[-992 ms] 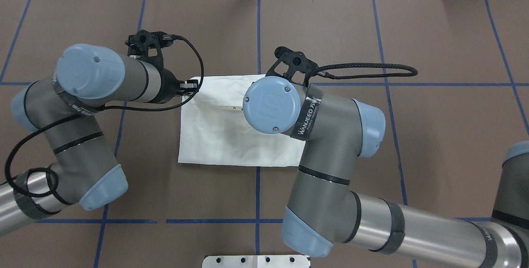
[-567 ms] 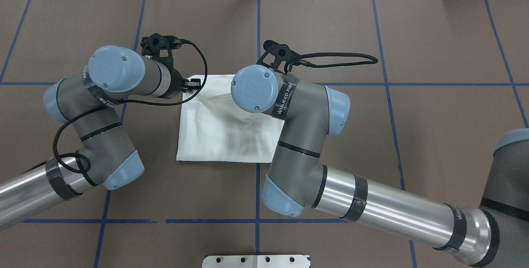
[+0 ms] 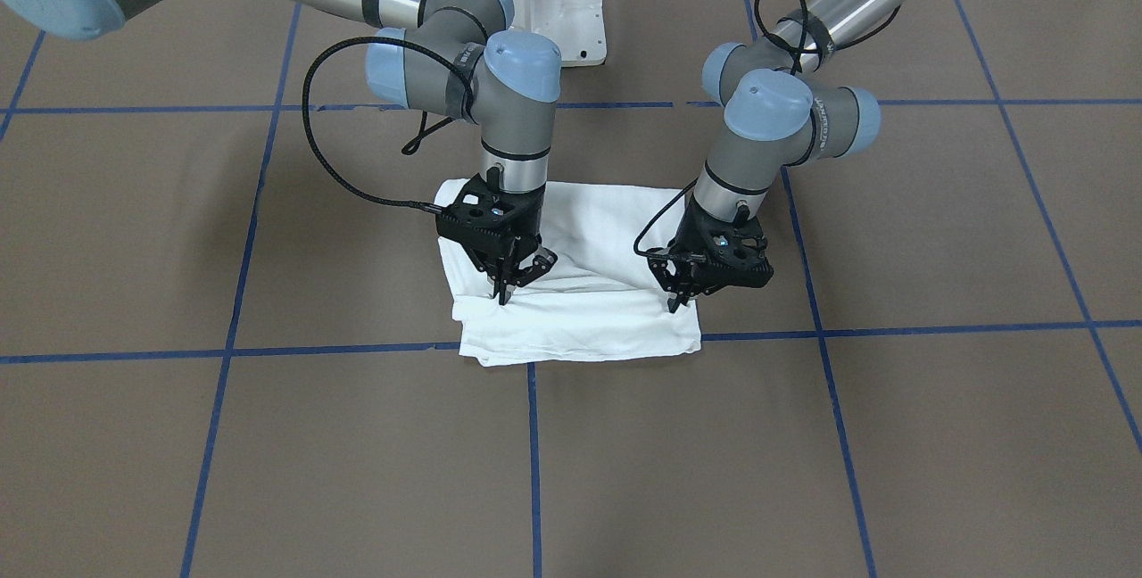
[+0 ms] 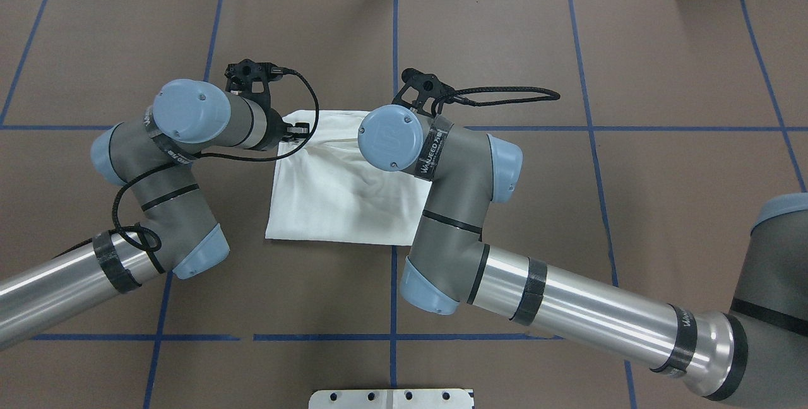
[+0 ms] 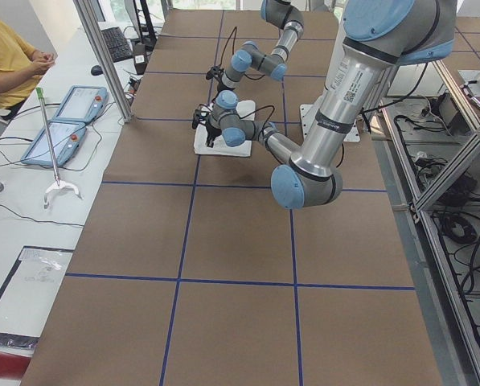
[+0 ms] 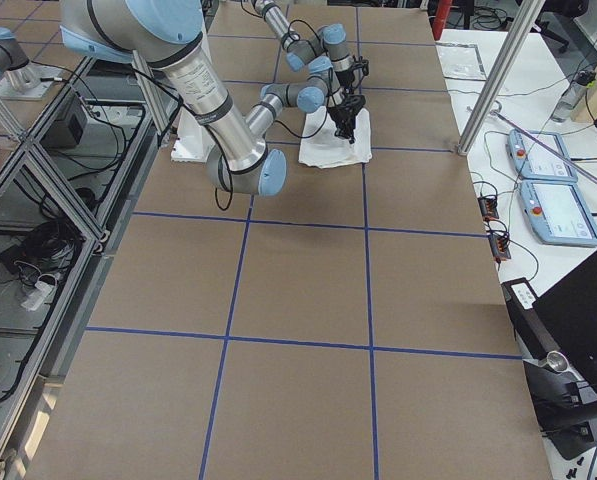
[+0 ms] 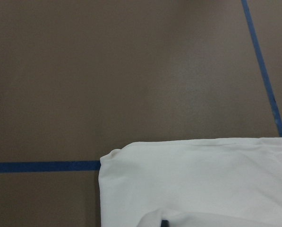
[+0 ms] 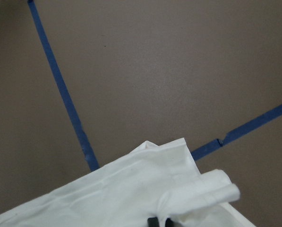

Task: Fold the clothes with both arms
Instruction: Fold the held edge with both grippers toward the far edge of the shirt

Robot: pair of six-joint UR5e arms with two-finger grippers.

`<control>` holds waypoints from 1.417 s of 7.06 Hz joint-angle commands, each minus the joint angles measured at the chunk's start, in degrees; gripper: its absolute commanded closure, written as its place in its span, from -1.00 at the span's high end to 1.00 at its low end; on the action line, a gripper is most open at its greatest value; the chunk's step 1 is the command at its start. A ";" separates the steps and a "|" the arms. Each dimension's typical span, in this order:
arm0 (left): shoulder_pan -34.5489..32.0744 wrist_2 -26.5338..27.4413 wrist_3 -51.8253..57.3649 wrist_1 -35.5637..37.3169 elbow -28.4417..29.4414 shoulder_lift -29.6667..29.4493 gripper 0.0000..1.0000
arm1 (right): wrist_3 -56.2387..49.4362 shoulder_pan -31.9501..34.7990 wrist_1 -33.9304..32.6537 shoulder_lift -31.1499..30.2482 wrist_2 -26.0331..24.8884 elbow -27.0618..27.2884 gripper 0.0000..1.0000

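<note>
shirt point(image 3: 580, 319): white, folded, centre frame on worktop point(image 3: 268, 435)
left hand point(image 3: 680, 297): pinching shirt edge
right hand point(image 3: 508, 285): pinching shirt edge

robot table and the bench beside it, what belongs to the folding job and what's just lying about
Job: white folded cotton shirt; left hand; right hand.
Lying about: two grey-blue control tablets; thin grabber stick with white claw; black keyboard.

Silver-grey tubular arms point(image 4: 587, 314), light blue joint caps point(image 4: 389, 139), black cables point(image 3: 304, 110).
</note>
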 commanded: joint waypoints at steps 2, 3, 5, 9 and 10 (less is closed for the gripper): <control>-2.17 -1.08 9.32 0.65 -5.65 0.75 1.00 | -2.02 0.18 1.89 1.11 0.11 0.16 0.99; -4.97 -6.83 12.86 0.48 -5.85 2.41 1.00 | -2.02 -0.17 1.80 1.73 0.11 -0.02 0.99; -7.72 -10.22 18.33 0.39 -6.21 3.22 1.00 | -2.11 -2.80 1.80 1.82 -0.24 -1.50 0.99; -7.72 -9.96 17.90 0.13 -6.21 3.39 1.00 | -4.22 2.36 1.89 6.56 -0.07 -9.50 0.67; -7.63 -9.96 17.64 0.04 -6.21 3.48 1.00 | -4.31 2.81 1.89 6.48 -0.07 -11.34 0.55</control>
